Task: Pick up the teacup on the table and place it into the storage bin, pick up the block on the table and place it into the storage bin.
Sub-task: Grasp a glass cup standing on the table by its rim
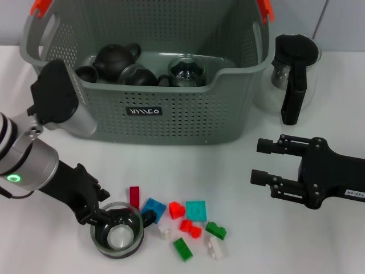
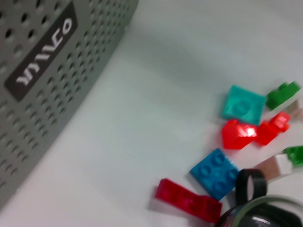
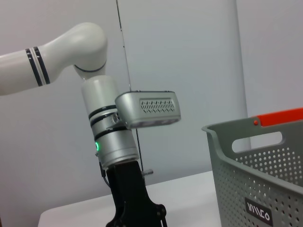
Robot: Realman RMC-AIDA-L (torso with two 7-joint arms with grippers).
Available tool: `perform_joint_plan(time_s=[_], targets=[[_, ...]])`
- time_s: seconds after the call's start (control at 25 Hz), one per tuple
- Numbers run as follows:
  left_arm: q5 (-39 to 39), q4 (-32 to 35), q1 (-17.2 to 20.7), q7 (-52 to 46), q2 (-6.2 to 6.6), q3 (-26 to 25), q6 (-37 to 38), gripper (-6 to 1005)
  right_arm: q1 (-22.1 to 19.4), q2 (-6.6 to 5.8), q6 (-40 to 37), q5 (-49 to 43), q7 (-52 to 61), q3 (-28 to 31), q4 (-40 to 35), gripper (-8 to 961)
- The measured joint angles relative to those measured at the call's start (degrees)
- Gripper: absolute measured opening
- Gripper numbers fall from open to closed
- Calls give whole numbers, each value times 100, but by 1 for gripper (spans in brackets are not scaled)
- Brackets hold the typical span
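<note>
A glass teacup (image 1: 120,240) with a black handle stands on the white table near the front left; the left wrist view catches its rim and handle (image 2: 265,213). My left gripper (image 1: 111,216) reaches down onto the cup's far rim. Small blocks lie scattered just right of the cup: a dark red one (image 1: 134,197), a blue one (image 1: 153,208), a teal one (image 1: 196,210) and green ones (image 1: 215,230). The grey-green storage bin (image 1: 171,123) stands behind them. My right gripper (image 1: 263,161) hovers open at the right, well away from cup and blocks.
Inside the bin lie a black teapot (image 1: 116,57) and other dark and glass cups. A glass pitcher (image 1: 293,68) with a black handle stands right of the bin. Orange clips (image 1: 40,7) mark the bin's handles.
</note>
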Motion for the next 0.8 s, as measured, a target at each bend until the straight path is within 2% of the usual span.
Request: perform_joint_plan(time_s=[0.2, 0.6, 0.8], targets=[[253, 111, 0, -188, -4, 203, -296, 493, 4, -5, 0, -1, 0, 2, -1, 642], [428, 11, 3, -372, 11, 126, -578, 492, 6, -9, 52, -1, 0, 9, -4, 642], [533, 6, -3, -399, -4, 242, -565, 491, 4, -9, 51, -1, 0, 9, -4, 641]])
